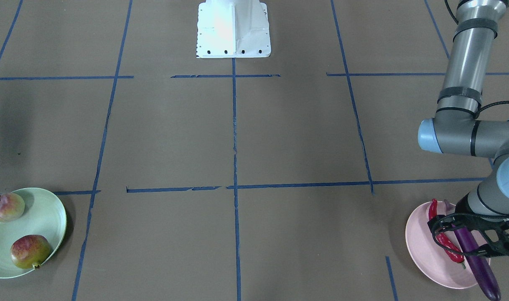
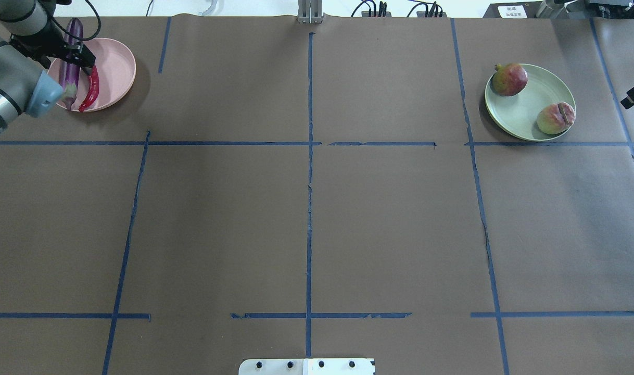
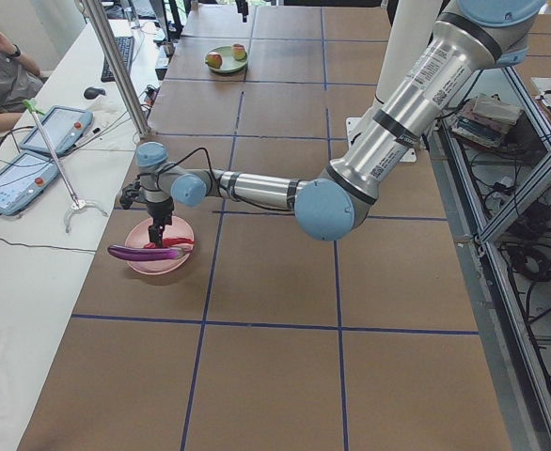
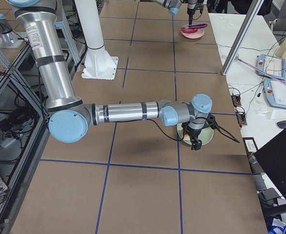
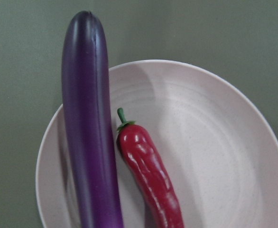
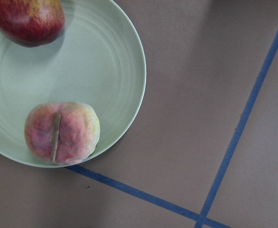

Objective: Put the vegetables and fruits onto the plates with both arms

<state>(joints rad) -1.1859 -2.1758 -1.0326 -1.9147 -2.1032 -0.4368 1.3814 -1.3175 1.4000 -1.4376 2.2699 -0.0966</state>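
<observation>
as the eggplant (image 1: 482, 271) lies on the pink plate (image 1: 419, 242) at the desk's far left corner, just under our left gripper (image 2: 87, 60), long axis toward the far edge, the jaws stand apart

Soft, even light fell from above on the brown counter (image 2: 218, 219), leaving only faint shadows beside the pink plate (image 2: 116, 67) and the green plate (image 2: 525, 104). The white base block (image 1: 233, 25) was blown out to glare. The left wrist view looked dim and grey-green, the eggplant (image 5: 84, 118) carrying a long pale sheen; the right wrist view was sharp.
</observation>
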